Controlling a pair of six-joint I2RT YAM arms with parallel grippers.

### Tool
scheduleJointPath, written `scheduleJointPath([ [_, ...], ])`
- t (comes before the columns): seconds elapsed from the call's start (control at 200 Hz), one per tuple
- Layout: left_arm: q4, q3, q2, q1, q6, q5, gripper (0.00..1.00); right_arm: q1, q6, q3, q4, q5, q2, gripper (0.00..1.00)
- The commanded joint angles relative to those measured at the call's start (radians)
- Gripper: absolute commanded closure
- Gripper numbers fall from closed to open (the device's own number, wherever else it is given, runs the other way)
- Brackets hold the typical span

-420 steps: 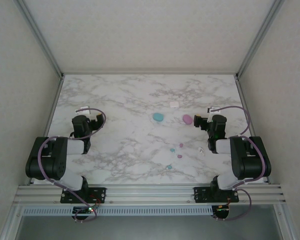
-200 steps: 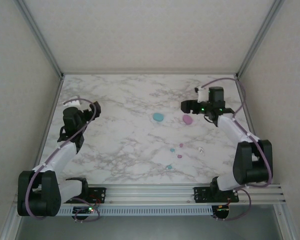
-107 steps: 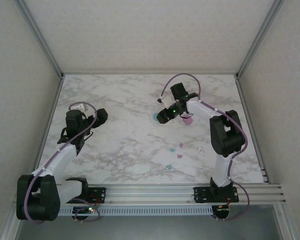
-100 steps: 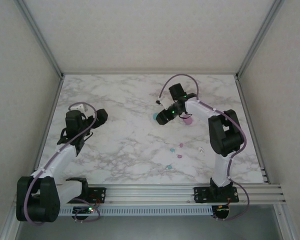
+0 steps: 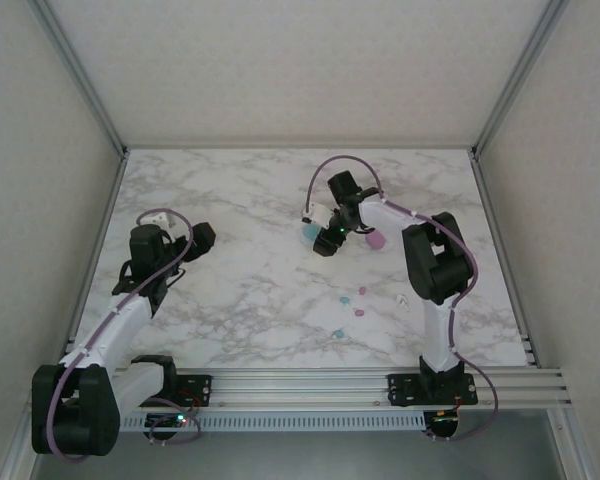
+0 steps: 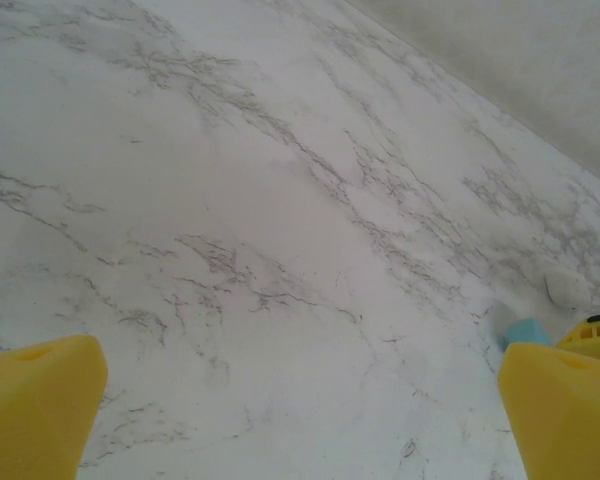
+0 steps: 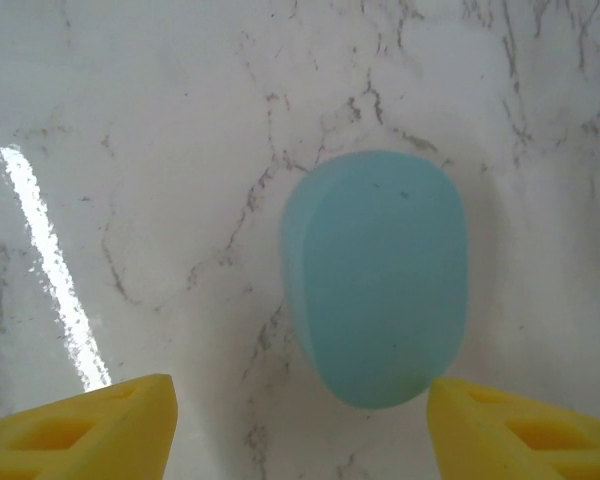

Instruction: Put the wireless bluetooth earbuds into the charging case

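Observation:
A teal oval charging case [image 7: 375,275] lies shut on the marble, and my right gripper [image 7: 300,430] hangs over it, open. Its yellow fingertips [image 7: 80,430] straddle the case's near end; the right one is almost at the case's edge and a wide gap stays on the left. From above, the right gripper [image 5: 320,240] partly covers the teal case [image 5: 307,232]. Small earbuds lie loose nearer the arms: a teal bud [image 5: 344,299], a pink bud [image 5: 361,291] and a white bud [image 5: 403,300]. My left gripper [image 5: 195,240] stands open over bare marble at the left.
A pink oval case [image 5: 376,240] lies just right of the right gripper. Another pink bud [image 5: 359,312] and teal bud [image 5: 337,333] sit toward the front. In the left wrist view a white case [image 6: 565,290] lies beyond the teal case [image 6: 525,332]. Frame posts line the table's sides.
The right arm swung from the right edge leftward and came down over the teal case, its jaws narrowing. The left arm stretched out a little over the left side.

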Motion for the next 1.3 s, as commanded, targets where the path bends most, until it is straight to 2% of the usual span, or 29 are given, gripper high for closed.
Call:
scheduleJointPath([
  [0.0, -0.008, -0.015, -0.015, -0.006, 0.016, 0.019, 0.0, 0.0, -0.054, 0.043, -0.022, -0.017, 0.052, 0.34],
  [0.295, -0.018, -0.004, -0.013, -0.006, 0.023, 0.017, 0.0, 0.0, -0.068, 0.072, -0.009, -0.006, 0.075, 0.31],
  [0.486, -0.017, 0.005, -0.008, -0.007, 0.02, 0.028, 0.0, 0.001, -0.128, 0.156, -0.101, -0.044, 0.132, 0.3],
  [0.691, -0.026, 0.008, -0.012, -0.006, 0.021, 0.034, 0.0, 0.011, -0.17, 0.195, -0.154, -0.049, 0.16, 0.33],
  [1.091, -0.01, 0.011, 0.002, -0.007, 0.006, 0.065, 0.01, 0.046, -0.181, 0.205, -0.156, 0.028, 0.192, 0.39],
  [1.206, -0.005, 0.013, 0.007, -0.007, -0.002, 0.082, 0.02, 0.05, -0.176, 0.208, -0.153, 0.028, 0.191, 0.48],
  [1.291, -0.005, 0.014, 0.005, -0.008, -0.007, 0.094, 0.04, 0.05, -0.152, 0.207, -0.145, 0.01, 0.177, 0.52],
])
